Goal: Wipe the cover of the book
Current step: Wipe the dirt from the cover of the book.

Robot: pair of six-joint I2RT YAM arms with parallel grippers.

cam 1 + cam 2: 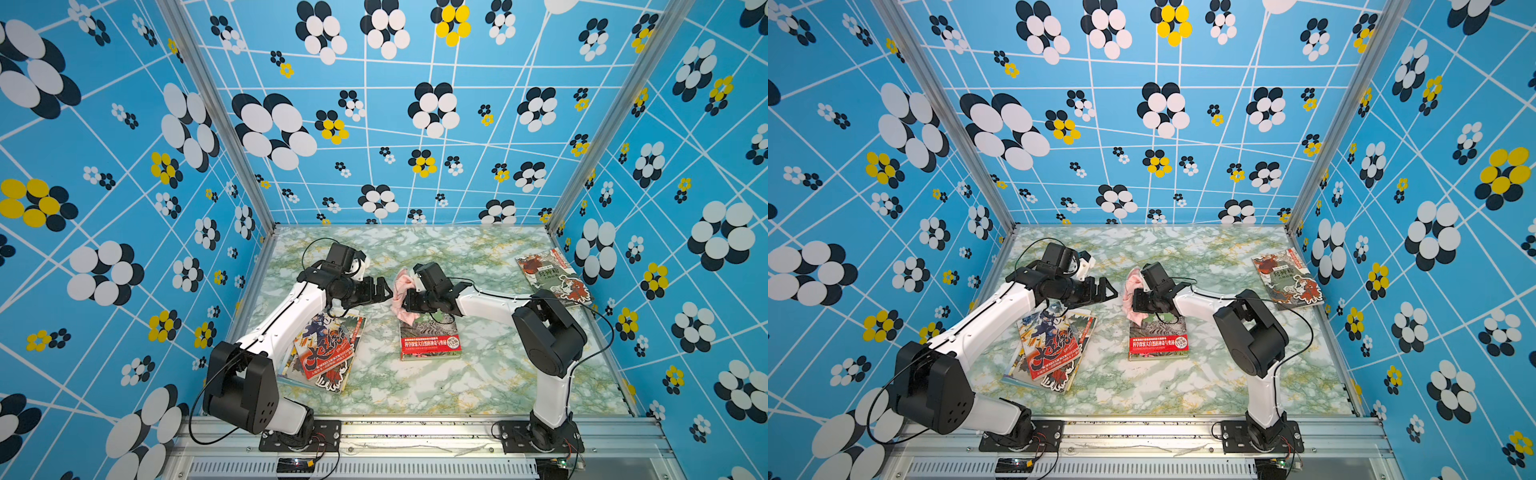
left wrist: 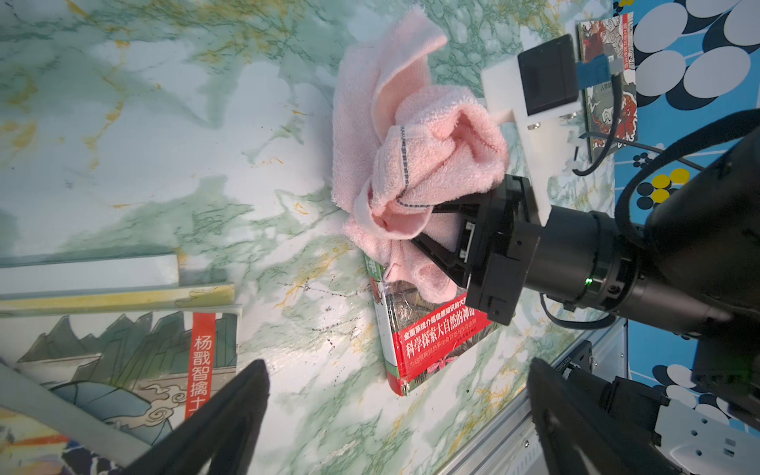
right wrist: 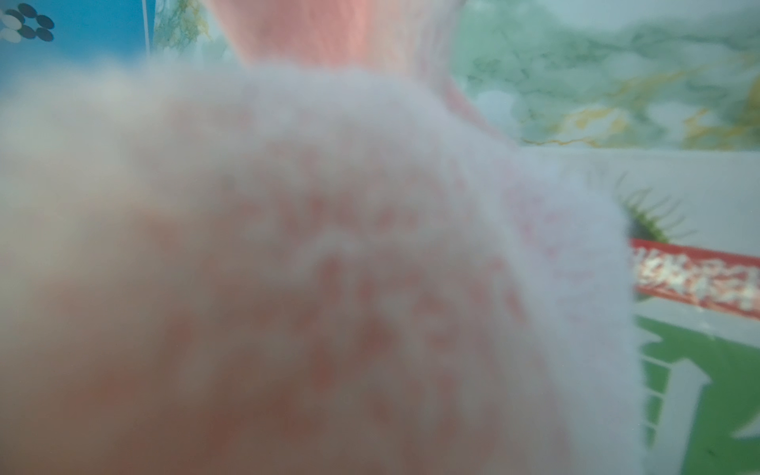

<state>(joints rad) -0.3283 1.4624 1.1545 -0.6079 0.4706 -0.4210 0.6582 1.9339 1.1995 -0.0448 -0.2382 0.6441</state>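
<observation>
Beneath the right tool (image 1: 404, 300) — pinching a pink towel (image 1: 401, 286) — lies the book (image 1: 430, 345) (far edge covered).

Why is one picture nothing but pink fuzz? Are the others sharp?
Right wrist view: the towel hangs so close to the lens that it blurs and fills most of the frame; the book at the edge is soft too. Left wrist view: sharp on both. Both top views: crisp, evenly lit, walls splayed by a wide lens.
</observation>
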